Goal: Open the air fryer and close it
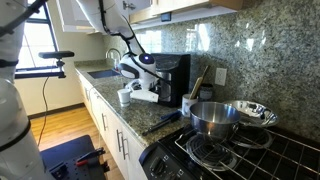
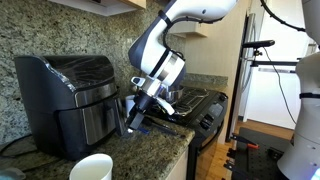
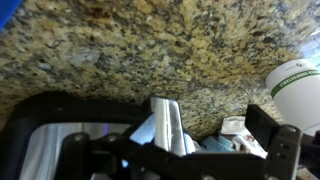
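Observation:
The air fryer (image 2: pixel 65 95) is a black box with a silvery front drawer panel. It stands on the granite counter in both exterior views, against the backsplash (image 1: pixel 172 75). Its silvery drawer handle (image 3: pixel 165 125) sticks out toward my gripper. My gripper (image 2: pixel 138 108) is right at the front of the drawer, with the fingers open and the handle between them (image 3: pixel 170 132). There is a wide gap to one finger. The drawer looks seated in the body. The wrist view stands upside down.
A white mug (image 2: pixel 92 168) stands on the counter (image 3: pixel 150 50) close to the gripper, and shows in the wrist view (image 3: pixel 296 88) and an exterior view (image 1: pixel 125 97). A shiny steel pot (image 1: pixel 215 118) sits on the stove. A sink (image 1: pixel 100 73) lies further along.

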Motion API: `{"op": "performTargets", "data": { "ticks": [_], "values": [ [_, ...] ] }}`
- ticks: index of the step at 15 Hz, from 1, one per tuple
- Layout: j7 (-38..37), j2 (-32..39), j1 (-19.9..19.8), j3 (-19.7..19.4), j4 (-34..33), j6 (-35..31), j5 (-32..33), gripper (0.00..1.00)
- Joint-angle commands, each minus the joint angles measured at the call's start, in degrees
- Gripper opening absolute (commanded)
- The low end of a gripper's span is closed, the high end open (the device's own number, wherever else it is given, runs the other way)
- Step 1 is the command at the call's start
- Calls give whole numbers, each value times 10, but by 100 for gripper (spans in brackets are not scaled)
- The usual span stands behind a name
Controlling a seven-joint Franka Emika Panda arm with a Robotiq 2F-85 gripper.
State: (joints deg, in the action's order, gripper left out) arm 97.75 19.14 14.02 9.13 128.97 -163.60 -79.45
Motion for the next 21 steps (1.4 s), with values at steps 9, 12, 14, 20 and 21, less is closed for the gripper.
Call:
{"op": "performTargets", "data": {
  "ticks": [9,12,14,20,21],
  "values": [
    [2,-8,2,-13,-7,-14,-2,100],
    [15,-6,1,-9,-15,-11,-15,100],
    [34,-5,-2,-3,-24,-9,-36,100],
    [62,-6,0,0,-32,-15,-70,100],
    [65,-8,0,-1,-32,-15,-73,100]
  ]
}}
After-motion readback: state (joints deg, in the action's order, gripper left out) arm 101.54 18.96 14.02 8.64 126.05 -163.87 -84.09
